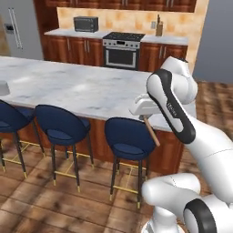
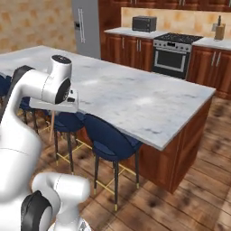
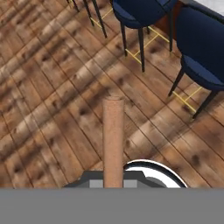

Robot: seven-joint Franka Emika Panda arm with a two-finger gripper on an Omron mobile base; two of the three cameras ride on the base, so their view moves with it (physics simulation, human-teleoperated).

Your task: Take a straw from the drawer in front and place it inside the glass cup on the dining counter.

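**Straw in hand, cup yet to be reached**

The gripper (image 1: 144, 114) is closed on the straw (image 1: 151, 132), which slants down and away from the hand in the left base view; in the hand view the tan stick runs straight out from between the finger tips over the wood floor (image 3: 52, 109). The arm is folded close to the base, with the hand over the open floor, short of the dining counter (image 1: 77, 88) and the blue stools (image 1: 129, 136).

Judging by this, the pick is done and the carry is the step in hand. A greyish object sits at the far left edge of the counter (image 1: 2, 87); it may be the cup, but it is cut off by the frame and too small to tell.

The next move likely calls for bringing the hand over the marble toward the cup, turning the straw upright above its mouth, then lowering it in before letting go. The narrow rim leaves little room for error.
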